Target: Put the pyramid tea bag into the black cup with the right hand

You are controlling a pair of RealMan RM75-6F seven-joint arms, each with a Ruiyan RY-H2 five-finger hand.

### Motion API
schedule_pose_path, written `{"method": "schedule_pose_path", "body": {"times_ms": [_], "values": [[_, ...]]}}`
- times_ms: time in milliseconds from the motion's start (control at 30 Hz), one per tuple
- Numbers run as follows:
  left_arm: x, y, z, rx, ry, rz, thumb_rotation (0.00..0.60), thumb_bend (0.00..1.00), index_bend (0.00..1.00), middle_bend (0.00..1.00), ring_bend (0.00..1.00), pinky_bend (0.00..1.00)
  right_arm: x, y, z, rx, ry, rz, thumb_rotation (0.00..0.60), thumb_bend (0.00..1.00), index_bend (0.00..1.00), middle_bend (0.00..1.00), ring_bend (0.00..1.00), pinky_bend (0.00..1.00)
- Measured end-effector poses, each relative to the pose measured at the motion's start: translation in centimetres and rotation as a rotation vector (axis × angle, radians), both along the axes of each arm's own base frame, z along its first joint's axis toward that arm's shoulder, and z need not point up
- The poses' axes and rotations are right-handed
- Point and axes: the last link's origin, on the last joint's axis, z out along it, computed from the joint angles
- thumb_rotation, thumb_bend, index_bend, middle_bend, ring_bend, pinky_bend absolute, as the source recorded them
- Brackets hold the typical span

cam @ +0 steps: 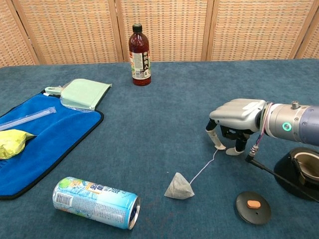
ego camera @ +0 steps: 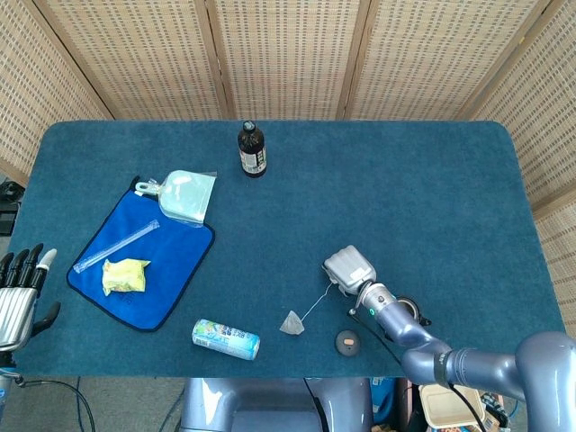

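The tea bag (cam: pixel 179 187) lies on the table (cam: pixel 164 99) near the front edge, a little right of centre; its string (cam: pixel 202 167) runs up and right to a small paper tag (cam: pixel 219 147), which sits under the right hand (cam: pixel 234 122); the hand is low over the tag, palm down, fingers (cam: pixel 212 133) curled toward it with tips at or just above the cloth; whether they have the tag pinched I cannot tell. The cup (cam: pixel 301 174) stands near the front right corner, partly hidden behind the right forearm, with its lid (cam: pixel 253 207) lying off beside it toward the front edge.

The bag looks very light, soft and limp, a mesh pyramid that would crush under a firm squeeze; the tag and string seem the sensible place to take hold, since the bag should then dangle and can be lowered into the cup mouth; the risk is swing, or the thin tag slipping from the fingertips.

The left hand (ego camera: pixel 20 292) rests off the front left corner, fingers straight and somewhat apart, holding nothing.
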Motion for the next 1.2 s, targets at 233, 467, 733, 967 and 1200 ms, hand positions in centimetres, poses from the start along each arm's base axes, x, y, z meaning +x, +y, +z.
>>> {"method": "schedule_pose_path", "body": {"times_ms": [233,467,733,967,1200], "values": [[-0.12,-0.07,0.02,0.001,-0.002,0.003,0.6,0.35,0.0,0.0,0.0,0.0,0.12,-0.1,-0.25,0.002,0.004,0.001,0.6,0.46,0.56,0.99,1.0,1.0],[-0.23,-0.02,0.02,0.002,-0.004,0.006,0.6,0.35,0.0,0.0,0.0,0.0,0.34,-0.31,-0.26,-0.002,0.003,0.002,0.6,0.46,0.58,0.99,1.0,1.0],[-0.37,-0.03,0.04,0.004,-0.006,0.009,0.6,0.35,0.0,0.0,0.0,0.0,0.43,-0.43,-0.43,-0.002,0.005,0.001,0.6,0.46,0.58,0.99,1.0,1.0],[-0.49,-0.05,0.08,0.005,-0.007,0.01,0.6,0.35,0.0,0.0,0.0,0.0,0.41,-0.42,-0.6,0.0,0.007,-0.002,0.6,0.45,0.58,0.99,1.0,1.0],[-0.6,-0.09,0.11,0.005,-0.009,0.012,0.6,0.35,0.0,0.0,0.0,0.0,0.63,-0.5,-0.77,-0.002,0.002,-0.002,0.6,0.46,0.58,0.99,1.0,1.0]]}}
